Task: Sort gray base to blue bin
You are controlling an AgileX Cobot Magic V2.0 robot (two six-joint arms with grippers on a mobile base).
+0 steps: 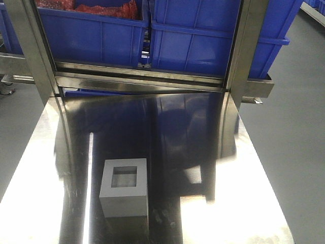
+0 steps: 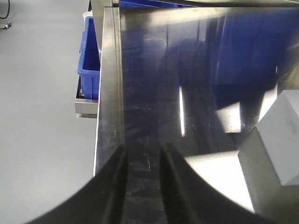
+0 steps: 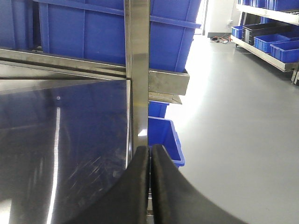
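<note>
exterior front-facing view: the gray base (image 1: 125, 187) sits flat on the steel tabletop (image 1: 45, 198), close to the near edge and a little left of the middle, its square recess facing up. nothing touches it. past the far edge, a steel rack (image 1: 137, 76) carries two big tubs side by side: the blue bin (image 1: 213, 35) on the right, its inside hidden from here, and another blue tub (image 1: 86, 35) on the left with red material (image 1: 106, 9) in it.

left wrist view: the left pincer (image 2: 141, 156) is dark and blurred, its fingers spread with bare tabletop showing between them, holding nothing. the gray base stands off to its right, apart from the fingers, well in from the left edge of the tabletop.

right wrist view: the right pincer (image 3: 150, 151) has its fingers pressed together, empty, at the right edge of the tabletop in front of an upright steel post (image 3: 138, 70). a small blue crate (image 3: 164, 140) sits lower, beyond that edge, on the gray floor (image 3: 243, 140).
</note>
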